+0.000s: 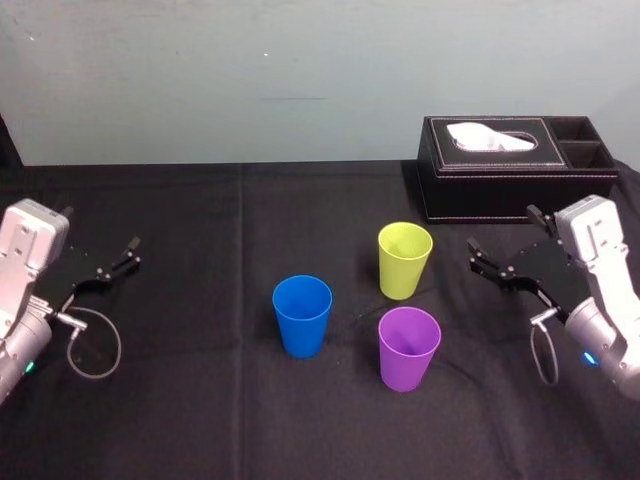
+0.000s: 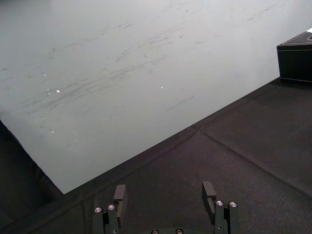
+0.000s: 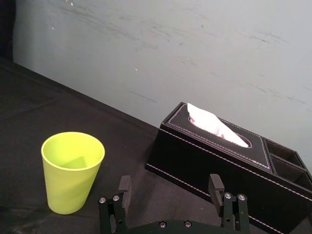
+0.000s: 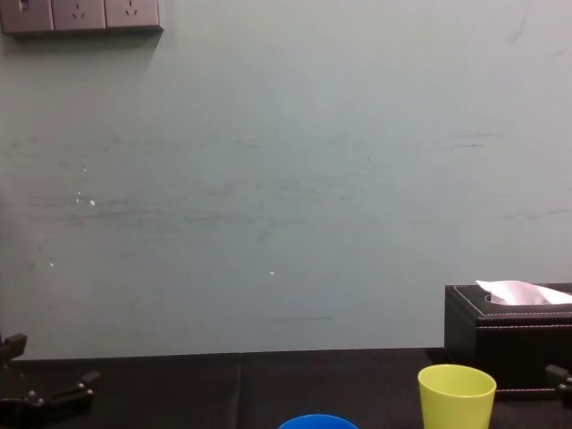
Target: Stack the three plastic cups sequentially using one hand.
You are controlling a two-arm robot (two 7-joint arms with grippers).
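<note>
1. Cups nearest first: the purple cup [image 1: 409, 348] stands upright, mouth up, on the black bench [image 1: 200, 400], closest to the robot.
2. Slightly farther back and to the left, the blue cup [image 1: 302, 316] stands upright, near the purple one but not touching it.
3. Just behind the purple one, the yellow-green cup [image 1: 405, 260] is upright too. All three are apart, so nothing is stacked yet.
4. The right gripper [image 3: 170, 183] hovers to that cup's right, jaws spread wide and empty. The cup lies to its left, long axis vertical, and this arm looks the nearer one.
5. The left gripper [image 2: 164, 191] hangs well off at the left, wide open and empty.
6. Farthest back on the right sits the tissue box [image 1: 510, 170].
</note>
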